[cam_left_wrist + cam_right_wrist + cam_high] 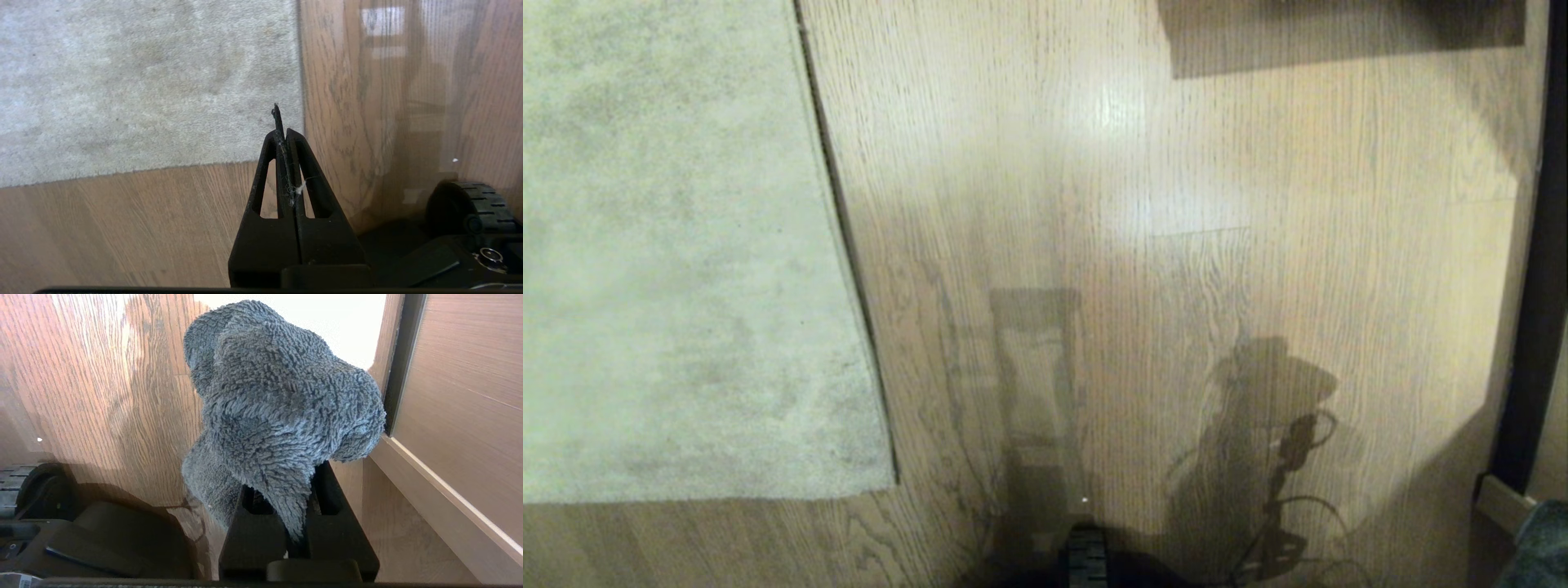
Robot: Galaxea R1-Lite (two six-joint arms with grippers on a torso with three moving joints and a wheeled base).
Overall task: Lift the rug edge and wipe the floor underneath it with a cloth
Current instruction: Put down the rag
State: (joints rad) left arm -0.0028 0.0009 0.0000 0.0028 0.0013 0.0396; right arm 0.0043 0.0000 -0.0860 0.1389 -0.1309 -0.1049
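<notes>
Rug flat, cloth in the right end effector.

The right end effector (296, 522) grips the grey cloth (278, 412) above the floor (1143, 286). The left end effector (284, 134), fingers pressed together and empty, hangs over the rug edge (300, 81), whose corner lies flat on the planks.

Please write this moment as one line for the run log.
rug edge: flat on floor | left gripper: shut, empty, above rug corner | right gripper: holds cloth | wiping: not started
</notes>
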